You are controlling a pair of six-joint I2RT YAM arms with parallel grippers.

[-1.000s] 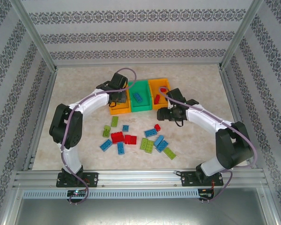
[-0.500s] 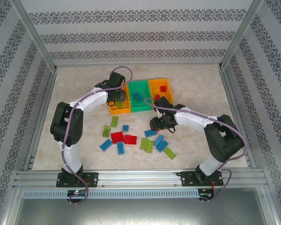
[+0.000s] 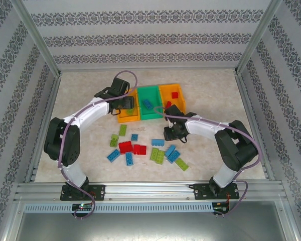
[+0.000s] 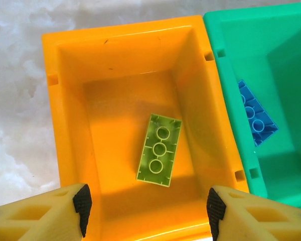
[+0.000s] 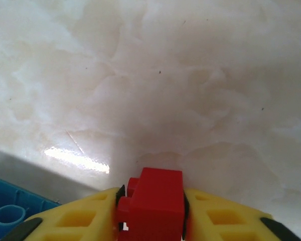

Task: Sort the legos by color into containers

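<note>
Red lego (image 5: 153,201) pinched in right jaws; bare tabletop (image 5: 190,75) ahead.

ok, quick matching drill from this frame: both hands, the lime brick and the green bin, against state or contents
1 left hand
2 right hand
3 lime brick
4 green bin

A contains a blue brick
B shut on a red brick
C open above the left bin
D lies in the left bin

Pairs: 1-C, 2-B, 3-D, 4-A
</note>
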